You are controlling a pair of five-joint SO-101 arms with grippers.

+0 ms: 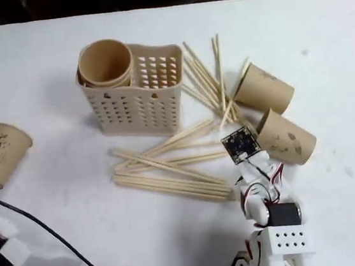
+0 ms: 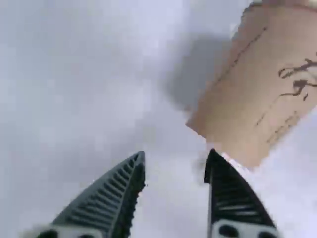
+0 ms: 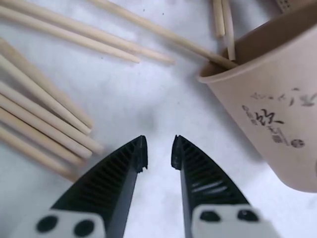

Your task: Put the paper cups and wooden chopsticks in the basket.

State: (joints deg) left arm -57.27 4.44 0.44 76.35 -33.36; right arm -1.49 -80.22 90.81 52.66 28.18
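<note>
hovering our right gripper (image 3: 158,151), fingers slightly apart and empty, between chopsticks (image 3: 44,124) and a cup (image 3: 277,124), likely to pick either; our left gripper (image 2: 174,168) sits open beside a second cup (image 2: 257,89).

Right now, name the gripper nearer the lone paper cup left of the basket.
Left. Left gripper sits beside that paper cup; right gripper is by chopsticks, past the basket.
</note>
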